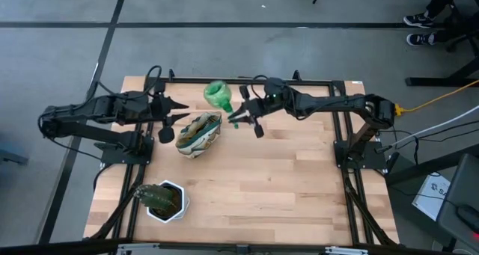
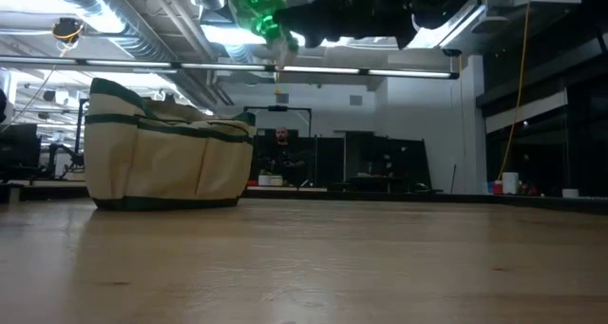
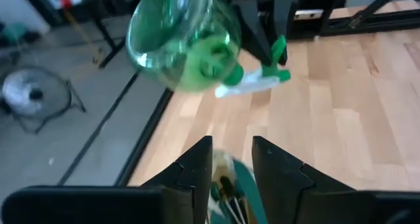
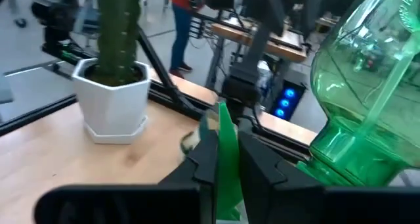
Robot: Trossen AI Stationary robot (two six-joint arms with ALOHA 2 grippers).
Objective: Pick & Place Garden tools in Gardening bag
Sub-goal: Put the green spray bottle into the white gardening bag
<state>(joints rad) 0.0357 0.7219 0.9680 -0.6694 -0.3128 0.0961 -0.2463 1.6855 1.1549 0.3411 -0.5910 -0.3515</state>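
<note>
My right gripper (image 1: 241, 119) is shut on the green translucent spray bottle (image 1: 217, 94), high over the table's far middle. In the low view the bottle (image 2: 259, 6) shows at the top, above and just right of the bag. The cream gardening bag with green trim (image 1: 199, 134) stands on its base on the table (image 2: 166, 162), with tool handles inside (image 3: 226, 191). My left gripper (image 1: 182, 113) is open and empty, above the bag's left end, its fingers pointing toward the bottle (image 3: 177, 40). The trowel, shears and rake cannot be told apart. My right gripper pinches the flat green trigger (image 4: 226, 142) of the bottle's spray head between its two fingers. The bottle is lifted clear of the table and tilted, its round body (image 4: 367, 86) toward the far left and its neck and white nozzle (image 2: 275, 44) slanting down.
A white pot with a green plant (image 1: 165, 200) stands near the table's front left; it also shows in the right wrist view (image 4: 111, 92). Bare wood lies right of and in front of the bag. A person (image 2: 282, 148) sits in the room beyond the table.
</note>
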